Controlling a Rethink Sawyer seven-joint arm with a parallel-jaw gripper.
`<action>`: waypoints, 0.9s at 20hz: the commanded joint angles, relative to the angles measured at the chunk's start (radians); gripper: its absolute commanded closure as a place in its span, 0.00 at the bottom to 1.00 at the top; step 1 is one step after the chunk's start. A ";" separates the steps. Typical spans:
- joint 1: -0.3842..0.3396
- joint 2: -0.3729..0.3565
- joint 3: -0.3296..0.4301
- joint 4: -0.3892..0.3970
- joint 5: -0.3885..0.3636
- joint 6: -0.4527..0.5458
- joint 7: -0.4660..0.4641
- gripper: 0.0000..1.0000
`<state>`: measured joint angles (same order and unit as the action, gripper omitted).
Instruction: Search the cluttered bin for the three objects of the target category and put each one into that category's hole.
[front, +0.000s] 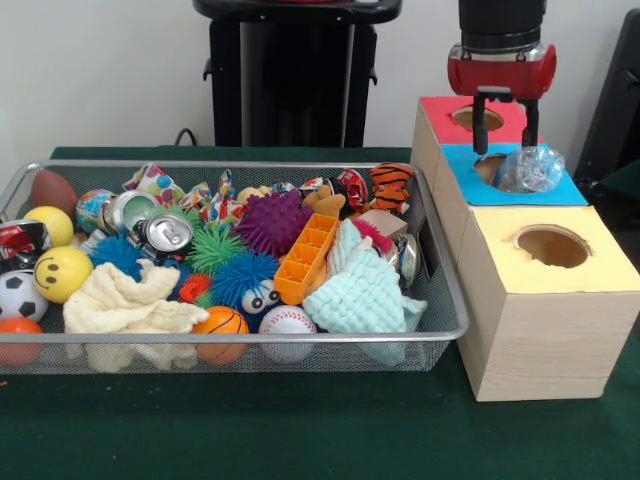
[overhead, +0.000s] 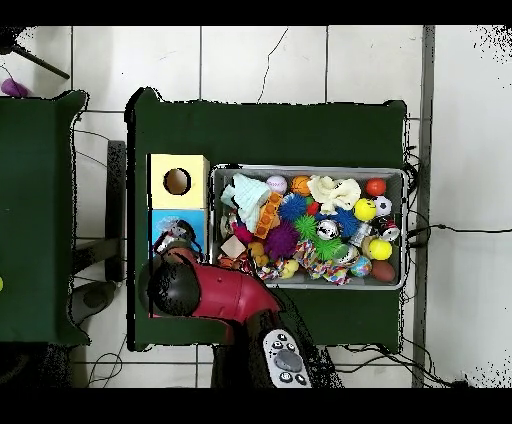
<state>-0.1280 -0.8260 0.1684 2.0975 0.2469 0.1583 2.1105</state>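
Currently the gripper (front: 505, 113) hangs over the blue-topped box (front: 440, 112), its two dark fingers (front: 480, 122) pointing down at either side of the round hole (front: 477, 118); the fingers stand apart with nothing between them, so the jaws are open and empty. One clear plastic bottle (front: 529, 168) lies on its side on the blue-topped box (front: 560, 190), partly over that box's own hole (front: 489, 166) and near the gripper's tips; it is not in the red hole. A yellow-topped box (front: 600, 262) stands nearest the camera in the front view, its hole bare.

Wire-mesh bin (front: 240, 335) sits beside the row of boxes on the green table (front: 300, 430); it is full; visible contents include a crushed silver can (front: 166, 236), a purple spiky ball (front: 273, 221), an orange plastic tray (front: 306, 258), a pale aqua cloth (front: 362, 290), a cream cloth (front: 130, 302), a baseball (front: 287, 324) and a yellow smiley ball (front: 62, 272). I cannot pick out other clear bottles in the bin.

Overhead: the red arm (overhead: 225, 295) covers the red box; the bottle (overhead: 176, 236) shows on blue beside it.
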 joint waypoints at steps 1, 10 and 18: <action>-0.044 -0.105 0.025 -0.011 0.022 0.209 0.098 0.00; -0.049 -0.168 -0.005 -0.043 0.000 0.352 0.086 0.00; -0.042 -0.136 -0.009 -0.074 -0.009 0.339 0.098 0.00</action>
<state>-0.1469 -0.9836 0.1605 2.0770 0.2428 0.4302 2.1105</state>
